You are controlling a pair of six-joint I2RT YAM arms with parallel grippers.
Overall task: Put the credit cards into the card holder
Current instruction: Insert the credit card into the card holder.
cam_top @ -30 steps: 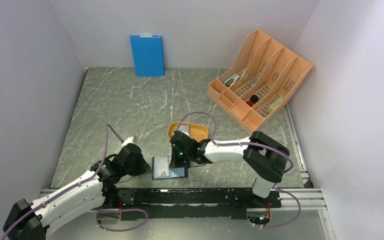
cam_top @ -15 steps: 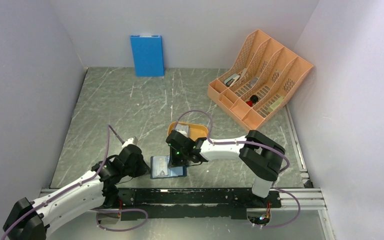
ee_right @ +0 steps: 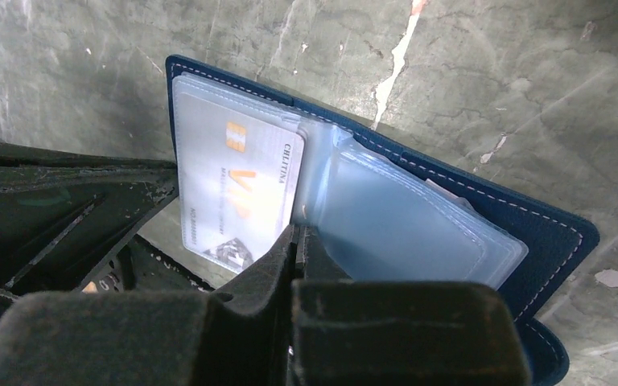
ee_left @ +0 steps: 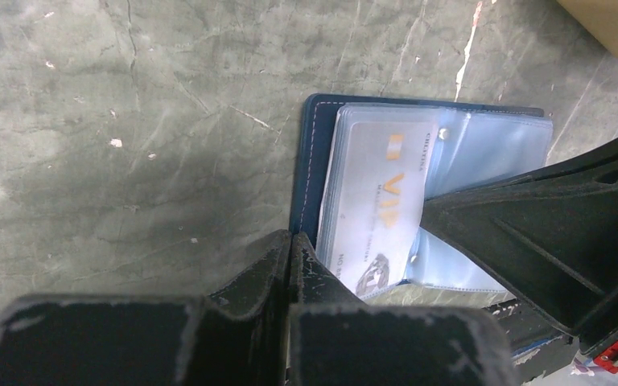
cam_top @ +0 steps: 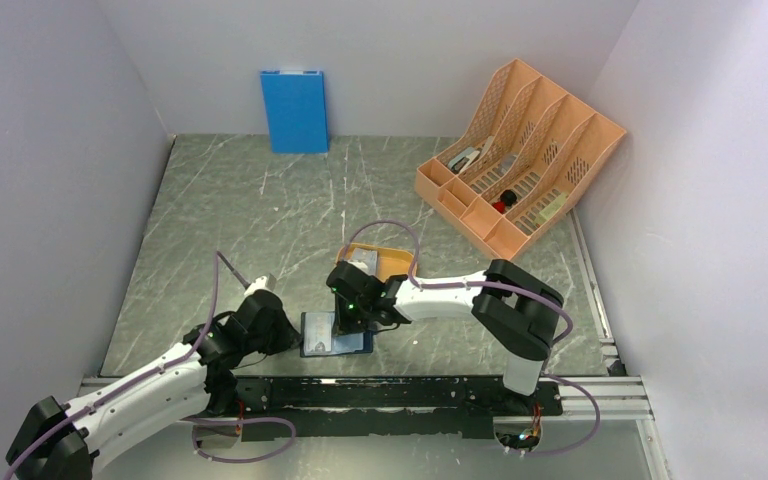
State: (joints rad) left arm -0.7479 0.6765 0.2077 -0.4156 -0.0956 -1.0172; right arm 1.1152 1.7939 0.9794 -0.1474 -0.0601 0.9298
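The card holder (cam_top: 318,342) is a navy wallet lying open on the table between the arms. It also shows in the left wrist view (ee_left: 309,153) and in the right wrist view (ee_right: 531,233). A silver credit card (ee_right: 237,193) with orange print sits in its left clear pocket (ee_left: 378,189). My right gripper (ee_right: 298,235) is shut, its tips against that card's edge. In the top view it (cam_top: 348,318) is over the wallet. My left gripper (ee_left: 290,240) is shut at the wallet's left edge (cam_top: 293,335).
A shallow orange tray (cam_top: 397,263) lies just behind the wallet with something grey (cam_top: 362,259) in it. An orange file rack (cam_top: 520,160) stands at the back right. A blue panel (cam_top: 295,110) leans on the back wall.
My right gripper has moved a little to the left over the wallet, and the wallet has shifted slightly left with it. The left arm has barely moved.
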